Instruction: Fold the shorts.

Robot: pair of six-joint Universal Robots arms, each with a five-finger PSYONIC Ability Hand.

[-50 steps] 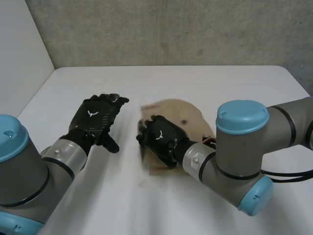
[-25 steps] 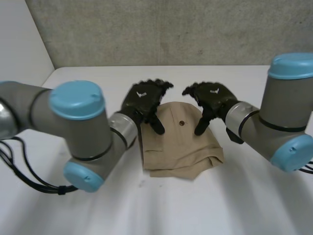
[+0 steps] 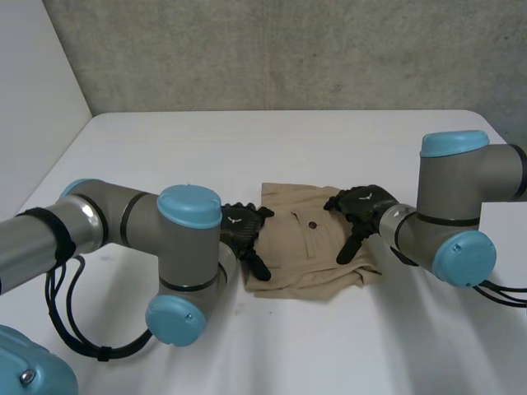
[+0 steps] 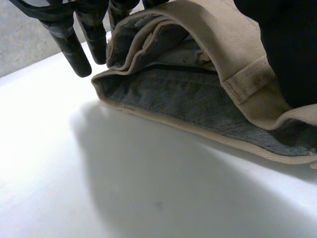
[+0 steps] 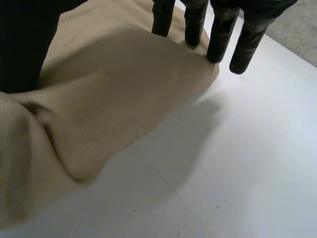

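Observation:
The tan shorts (image 3: 306,251) lie folded in a small stack on the white table (image 3: 247,148), button side up. My left hand (image 3: 244,234) is at their left edge. In its own view the straight fingers (image 4: 74,44) reach the table beside the layered waistband edge of the shorts (image 4: 198,84), and the thumb (image 4: 290,49) rests over the cloth. My right hand (image 3: 362,207) is at the right edge of the stack. Its straight fingers (image 5: 218,34) touch down at the rim of the shorts (image 5: 99,104), and its thumb (image 5: 22,44) lies on the fabric. Both hands are open.
My left arm (image 3: 132,239) bends across the front left of the table, and my right arm (image 3: 449,222) stands at the right. A grey concrete wall (image 3: 288,49) runs behind the table's far edge. Bare tabletop (image 3: 329,346) lies in front of the shorts.
The right hand let go of the shorts and opened. Both hands swung over the stack and have now come down at its left and right edges.

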